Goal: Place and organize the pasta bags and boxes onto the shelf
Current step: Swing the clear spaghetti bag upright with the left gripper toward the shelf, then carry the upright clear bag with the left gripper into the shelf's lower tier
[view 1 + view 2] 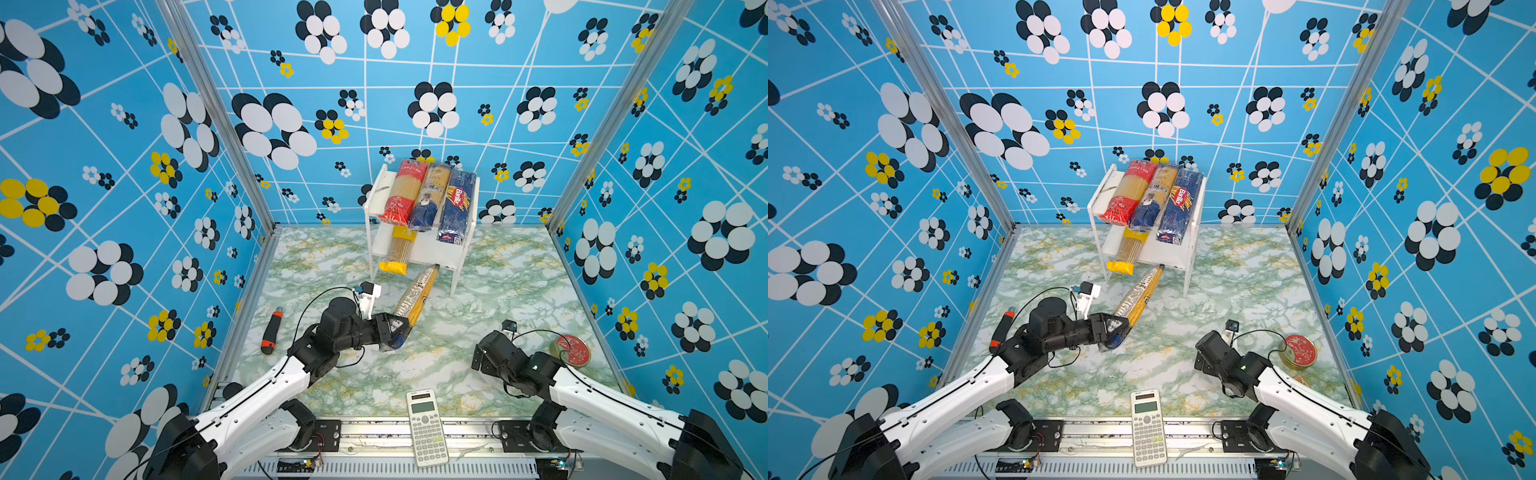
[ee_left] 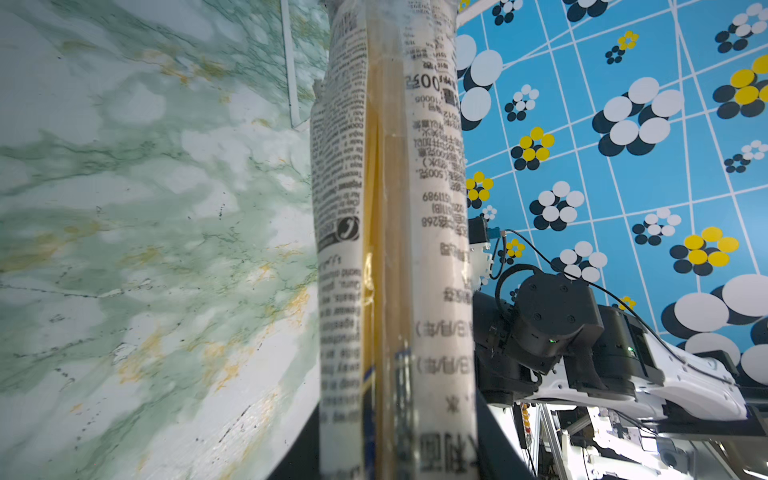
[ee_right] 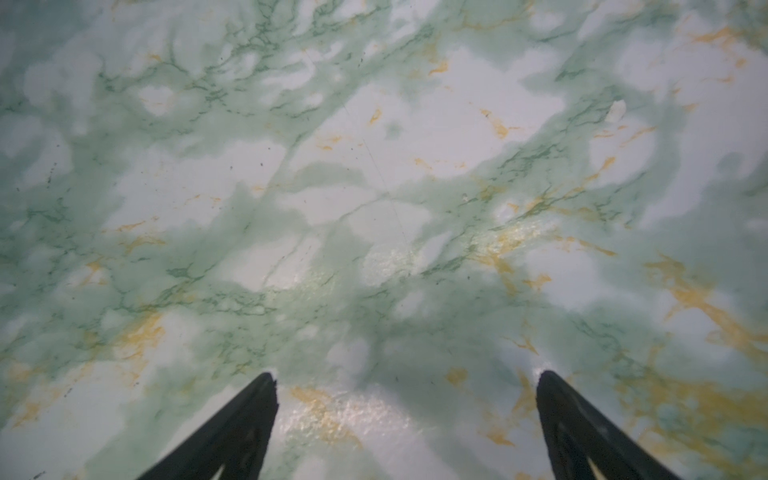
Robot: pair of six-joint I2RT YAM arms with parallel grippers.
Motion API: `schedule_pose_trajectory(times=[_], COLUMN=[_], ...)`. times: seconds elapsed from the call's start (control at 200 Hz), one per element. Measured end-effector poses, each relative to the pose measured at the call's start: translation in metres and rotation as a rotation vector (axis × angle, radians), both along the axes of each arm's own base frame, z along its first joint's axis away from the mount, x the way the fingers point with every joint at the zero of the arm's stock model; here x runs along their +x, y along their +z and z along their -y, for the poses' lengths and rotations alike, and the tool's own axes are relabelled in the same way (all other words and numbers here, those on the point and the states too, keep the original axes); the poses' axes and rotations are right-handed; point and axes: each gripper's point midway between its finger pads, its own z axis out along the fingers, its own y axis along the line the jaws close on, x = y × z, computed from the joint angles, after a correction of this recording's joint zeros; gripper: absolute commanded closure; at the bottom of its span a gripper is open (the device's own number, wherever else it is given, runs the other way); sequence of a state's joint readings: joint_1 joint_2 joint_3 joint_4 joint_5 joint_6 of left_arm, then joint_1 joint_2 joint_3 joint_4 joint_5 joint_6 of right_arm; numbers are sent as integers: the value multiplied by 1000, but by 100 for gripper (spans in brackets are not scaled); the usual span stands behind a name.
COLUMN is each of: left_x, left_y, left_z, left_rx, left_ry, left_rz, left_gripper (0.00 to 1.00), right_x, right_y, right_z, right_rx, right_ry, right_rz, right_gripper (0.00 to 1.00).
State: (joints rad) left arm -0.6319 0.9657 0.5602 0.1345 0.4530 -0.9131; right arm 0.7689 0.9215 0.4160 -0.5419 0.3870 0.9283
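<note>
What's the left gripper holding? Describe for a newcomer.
Find the white shelf at the back. In front of it, the left gripper holds a long spaghetti bag by its navy end. Alone among the packs, it isn't lying on the shelf, and shows dark fine print on white.

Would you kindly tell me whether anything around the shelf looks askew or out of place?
The yellow spaghetti bag on the shelf's lower board juts well past its front edge. The navy-ended spaghetti bag in the left end effector points at the shelf on a slant, far tip near that edge.
</note>
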Motion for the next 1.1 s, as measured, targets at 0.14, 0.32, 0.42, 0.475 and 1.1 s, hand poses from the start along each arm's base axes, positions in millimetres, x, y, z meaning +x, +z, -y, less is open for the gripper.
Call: schedule_pose_trajectory(times=[0.14,0.32,0.42,0.475,1.1], left_x=[12,25,31,33,65], left_y=[0,12,22,27,35], left_z=[-2,1,5,7,31], left_rx=[5,-16,-38,-50,-169], left_ry=[61,101,104,104,132], left_rz=[-18,-12,-5,5,-24], left_gripper=[100,100,100,100,100], right_x=[0,0,0,1,2], right_y=[0,0,0,1,3], right_z=[0,0,-1,-1,-3], right_rx=[0,0,2,6,20], right_ry=[0,0,0,1,2], right_rz=[-1,0,2,5,16], right_gripper=[1,1,1,1,1])
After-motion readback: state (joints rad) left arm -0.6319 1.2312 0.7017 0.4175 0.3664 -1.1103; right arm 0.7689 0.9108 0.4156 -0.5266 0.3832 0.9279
